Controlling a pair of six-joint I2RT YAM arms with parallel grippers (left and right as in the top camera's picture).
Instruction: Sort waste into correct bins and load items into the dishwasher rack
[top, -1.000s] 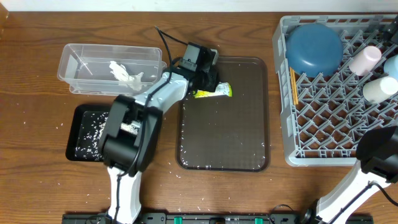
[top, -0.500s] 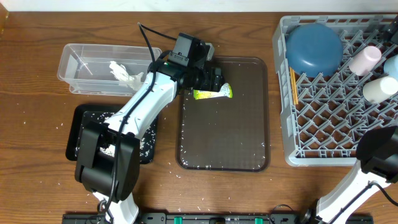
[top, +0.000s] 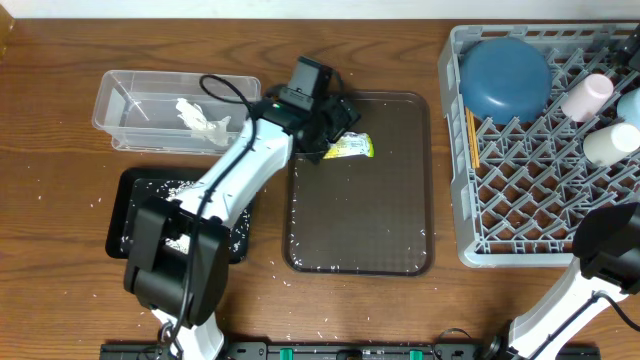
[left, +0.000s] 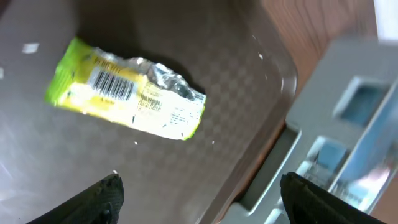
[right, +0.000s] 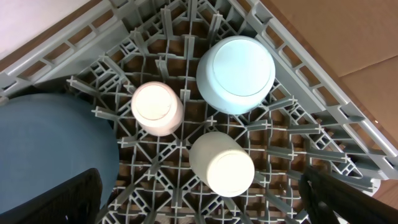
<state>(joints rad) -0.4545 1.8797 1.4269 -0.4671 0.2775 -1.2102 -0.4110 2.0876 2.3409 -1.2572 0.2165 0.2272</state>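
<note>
- Rice in black tray, bench front-left.
- L tool wide open, empty; snack wrapper just ahead, lying on brown tray.
- Napkin in clear tub behind.
- R tool wide open, empty, over cups in rack.

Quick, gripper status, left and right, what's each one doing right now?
Left gripper: open, near the snack wrapper, holding nothing.
Right gripper: open, above the dishwasher rack, holding nothing.
</note>
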